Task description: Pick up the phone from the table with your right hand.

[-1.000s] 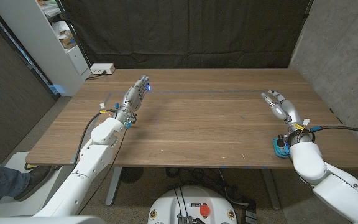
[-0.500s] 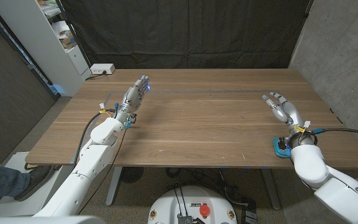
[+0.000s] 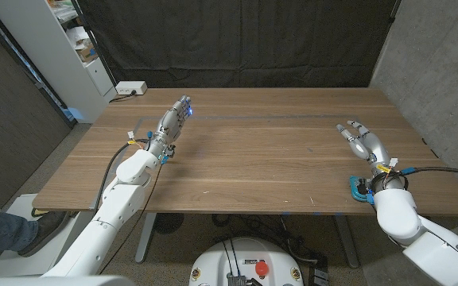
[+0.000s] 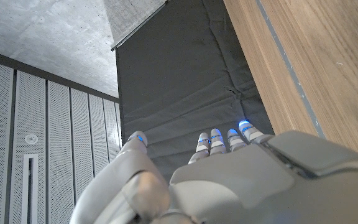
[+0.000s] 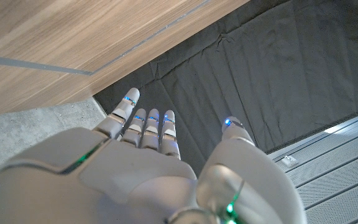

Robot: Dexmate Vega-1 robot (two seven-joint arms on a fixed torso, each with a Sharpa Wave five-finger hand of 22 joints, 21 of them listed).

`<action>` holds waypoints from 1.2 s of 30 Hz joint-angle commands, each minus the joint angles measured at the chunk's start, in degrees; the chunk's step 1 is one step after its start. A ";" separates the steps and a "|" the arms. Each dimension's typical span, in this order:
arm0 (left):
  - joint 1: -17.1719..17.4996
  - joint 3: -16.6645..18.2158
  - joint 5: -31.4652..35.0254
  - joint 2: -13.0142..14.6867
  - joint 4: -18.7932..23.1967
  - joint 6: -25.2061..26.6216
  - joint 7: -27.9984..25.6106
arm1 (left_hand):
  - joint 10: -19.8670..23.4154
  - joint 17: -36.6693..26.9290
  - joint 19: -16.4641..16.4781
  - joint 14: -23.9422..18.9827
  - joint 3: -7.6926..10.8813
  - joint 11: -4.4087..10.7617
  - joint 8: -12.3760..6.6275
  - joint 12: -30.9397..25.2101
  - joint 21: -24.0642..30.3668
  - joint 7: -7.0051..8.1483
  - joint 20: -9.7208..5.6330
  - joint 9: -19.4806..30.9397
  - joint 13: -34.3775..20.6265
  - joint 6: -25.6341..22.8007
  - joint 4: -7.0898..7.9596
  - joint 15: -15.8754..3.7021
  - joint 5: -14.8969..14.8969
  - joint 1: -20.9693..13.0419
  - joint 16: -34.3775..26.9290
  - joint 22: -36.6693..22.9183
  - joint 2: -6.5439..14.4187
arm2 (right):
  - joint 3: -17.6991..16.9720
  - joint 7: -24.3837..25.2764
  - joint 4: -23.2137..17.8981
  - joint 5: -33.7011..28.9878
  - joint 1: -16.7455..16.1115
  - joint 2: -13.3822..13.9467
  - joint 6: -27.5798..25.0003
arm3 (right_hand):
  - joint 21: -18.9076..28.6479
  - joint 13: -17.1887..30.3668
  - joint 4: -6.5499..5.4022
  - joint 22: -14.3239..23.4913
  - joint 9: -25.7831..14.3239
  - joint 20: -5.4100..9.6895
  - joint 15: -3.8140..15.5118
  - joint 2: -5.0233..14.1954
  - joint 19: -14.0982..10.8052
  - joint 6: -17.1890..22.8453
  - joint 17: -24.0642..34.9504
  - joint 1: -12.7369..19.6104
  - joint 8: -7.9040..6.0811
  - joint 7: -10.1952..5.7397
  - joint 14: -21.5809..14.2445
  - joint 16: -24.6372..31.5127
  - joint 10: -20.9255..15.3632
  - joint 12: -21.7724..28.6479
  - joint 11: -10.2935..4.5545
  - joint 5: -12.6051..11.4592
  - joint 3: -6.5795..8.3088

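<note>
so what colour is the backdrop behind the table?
Black cloth backdrop, clearest in the head view.

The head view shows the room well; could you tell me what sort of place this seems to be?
Probably a lab or test room: a bare wooden table before a black curtain, concrete wall on one side, white shelving on the other.

Wide bare brown wooden tabletop [image 3: 261,159] spans the frame's middle, open between the left hand [image 3: 172,125] at centre-left and the right hand [image 3: 362,141] at centre-right. Small white box [image 3: 130,88] sits at the upper-left corner.
</note>
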State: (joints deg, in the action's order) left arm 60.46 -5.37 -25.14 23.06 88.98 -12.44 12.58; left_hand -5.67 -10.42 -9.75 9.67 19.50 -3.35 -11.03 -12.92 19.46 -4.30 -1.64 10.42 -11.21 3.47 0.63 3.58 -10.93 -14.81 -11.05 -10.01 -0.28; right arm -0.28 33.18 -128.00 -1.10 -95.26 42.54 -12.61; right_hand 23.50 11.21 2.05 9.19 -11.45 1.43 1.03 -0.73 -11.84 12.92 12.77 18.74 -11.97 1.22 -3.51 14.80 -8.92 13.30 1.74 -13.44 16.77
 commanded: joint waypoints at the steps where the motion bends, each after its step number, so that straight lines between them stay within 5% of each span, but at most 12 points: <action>1: -0.41 -0.14 -0.27 -0.04 -0.56 0.44 0.45 | 0.10 0.01 -6.48 0.30 0.03 -0.06 0.12 0.18 -0.31 -0.17 -0.09 -0.08 -0.07 -0.48 -0.15 0.13 -0.05 -0.06 0.16 -0.08 0.32 | -0.10 0.46 -0.96 -1.81 -1.17 -0.52 -2.33 | -0.17 0.07 0.52 0.34 -0.16 0.01 0.02 0.01 -0.34 0.53 0.05 0.33 -0.23 0.04 -0.52 -0.28 -0.42 0.06 -0.27 -0.47 0.09; 36: -0.78 -0.57 -0.09 -0.10 -0.79 0.17 1.31 | 0.11 0.00 -6.30 0.38 -0.12 -0.03 0.14 0.26 -0.92 -0.12 0.00 -0.07 -0.07 -0.52 -0.33 0.10 -0.03 0.03 0.17 -0.10 0.49 | 1.69 3.03 -5.12 -8.44 -3.66 -0.51 -13.77 | -0.90 0.09 0.98 0.34 -0.06 0.13 0.19 0.05 -0.80 1.05 -0.23 0.83 -0.28 0.16 -0.89 -0.54 -0.70 -0.23 -0.39 -0.76 0.17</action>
State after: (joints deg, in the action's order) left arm 59.76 -5.83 -25.34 22.88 87.99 -12.22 13.79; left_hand -5.67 -10.42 -9.75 9.67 19.38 -3.35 -11.03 -12.70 18.83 -4.40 -1.64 10.42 -11.21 3.37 0.51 3.58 -10.93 -14.81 -11.05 -10.00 -0.28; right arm 0.45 35.39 -131.64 -7.05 -98.25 41.69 -21.88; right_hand 22.84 11.21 2.67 9.19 -11.47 1.84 1.34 -0.73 -12.24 13.42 12.51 18.73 -11.97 1.33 -3.82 14.40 -9.33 13.30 1.34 -13.88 16.91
